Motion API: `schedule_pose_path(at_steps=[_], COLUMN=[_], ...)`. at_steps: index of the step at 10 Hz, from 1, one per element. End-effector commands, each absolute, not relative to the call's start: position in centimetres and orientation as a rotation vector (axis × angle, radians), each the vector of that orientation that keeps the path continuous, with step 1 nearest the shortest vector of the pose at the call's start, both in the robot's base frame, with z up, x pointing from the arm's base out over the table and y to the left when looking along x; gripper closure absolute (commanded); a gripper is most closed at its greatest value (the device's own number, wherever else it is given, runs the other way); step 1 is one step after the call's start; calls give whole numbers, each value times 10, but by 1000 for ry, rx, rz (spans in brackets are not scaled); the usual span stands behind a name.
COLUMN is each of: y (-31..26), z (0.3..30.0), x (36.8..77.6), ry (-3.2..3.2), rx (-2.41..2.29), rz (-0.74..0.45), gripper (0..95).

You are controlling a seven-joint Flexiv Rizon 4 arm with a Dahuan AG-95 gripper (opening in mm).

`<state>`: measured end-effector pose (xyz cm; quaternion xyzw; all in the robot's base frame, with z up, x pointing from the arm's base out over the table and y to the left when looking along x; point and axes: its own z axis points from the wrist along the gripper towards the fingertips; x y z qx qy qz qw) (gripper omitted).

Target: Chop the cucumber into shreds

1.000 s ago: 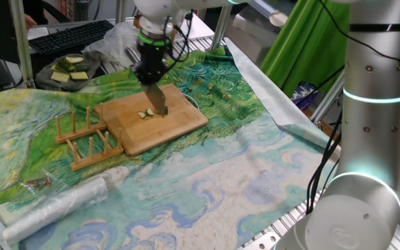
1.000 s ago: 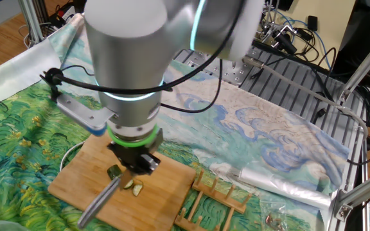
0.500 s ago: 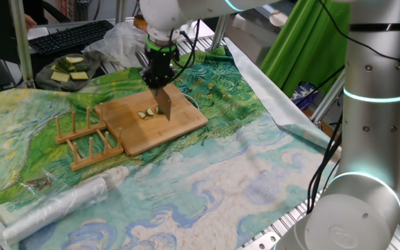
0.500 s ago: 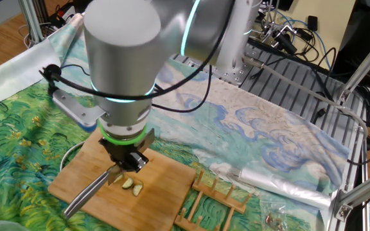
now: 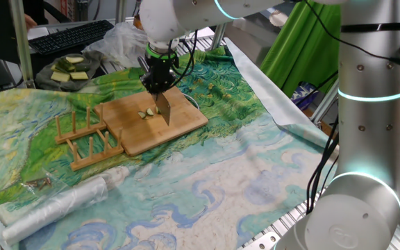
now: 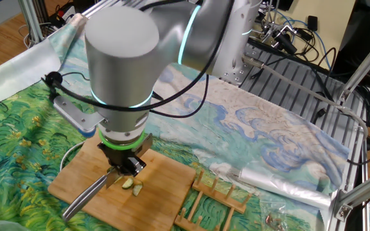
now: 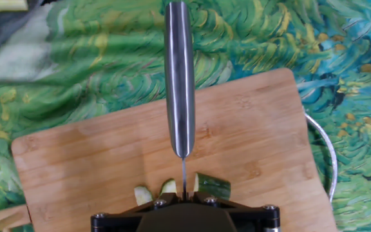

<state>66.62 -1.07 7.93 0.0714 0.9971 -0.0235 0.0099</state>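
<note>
Scene: A Flexiv Rizon arm works over a wooden board [image 5: 155,118] laid on a painted cloth [image 5: 248,167].
Gripper: The gripper [image 5: 157,82] is clamped on the blade of a knife [image 7: 180,84], the blade edge-down and standing over the board.
Cucumber: The cucumber [image 7: 187,188] lies as a few small pieces near the middle of the board; in the hand view the blade line falls between them, one skinned chunk to one side, paler slices to the other.
Contact: Whether the edge touches the board or a piece cannot be told from these views.
Step in hand: Judged to be a chopping stroke through the small pieces.
Doing it well: The blade should come down square to the board, not tilted, so loose pieces are cut rather than flicked aside; strokes need to land close together for shreds, and stay on the board's middle.
Nearby: A wooden rack [image 5: 85,139] sits just beside the board; a plate [image 5: 47,80] of pale slabs stands well apart, with a keyboard [image 5: 71,35] behind it.
Writing: No brand, label or legible text shows in any view.
</note>
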Motion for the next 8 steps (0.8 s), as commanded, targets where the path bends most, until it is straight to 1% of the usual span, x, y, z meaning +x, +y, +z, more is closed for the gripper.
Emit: schedule_pose_path(at_steps=[1, 3, 5, 8], y=[-11, -11, -11, -11], z=[85, 85, 85, 85], x=[666, 666, 666, 666], ry=[3122, 3117, 3108, 3097], rx=[233, 283, 391, 468], rz=[-66, -81, -140, -140], gripper=[950, 950, 950, 950])
